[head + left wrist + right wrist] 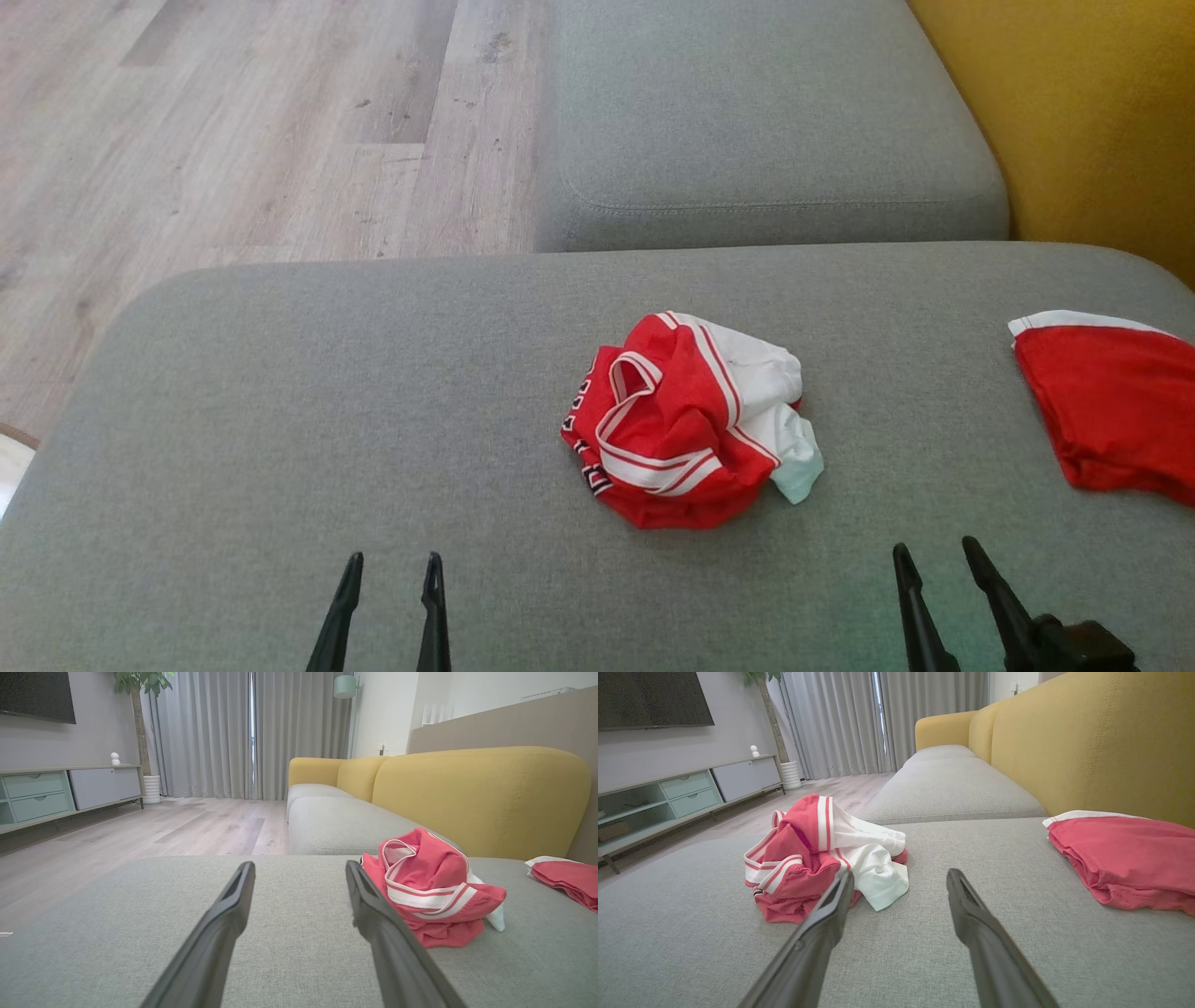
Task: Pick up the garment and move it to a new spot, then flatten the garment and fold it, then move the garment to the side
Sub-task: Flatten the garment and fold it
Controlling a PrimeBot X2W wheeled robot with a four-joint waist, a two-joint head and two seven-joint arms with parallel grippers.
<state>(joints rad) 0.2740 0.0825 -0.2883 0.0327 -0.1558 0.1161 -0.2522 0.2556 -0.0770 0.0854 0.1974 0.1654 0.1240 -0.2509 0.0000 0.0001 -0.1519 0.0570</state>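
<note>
Red-and-white jersey (686, 420) heaped crumpled mid grey sofa seat (280, 420), untouched; left gripper (392, 560) and right gripper (934, 546) at seat's near edge, jaws spread, empty; pickup seemingly pending, next likely forward reach and pinch.

the garment (686, 425) lies crumpled in a loose heap on the grey cushion (280, 420), just right of its middle, well in from every edge: red cloth, white striped trim, white part bunched at its right.
</note>
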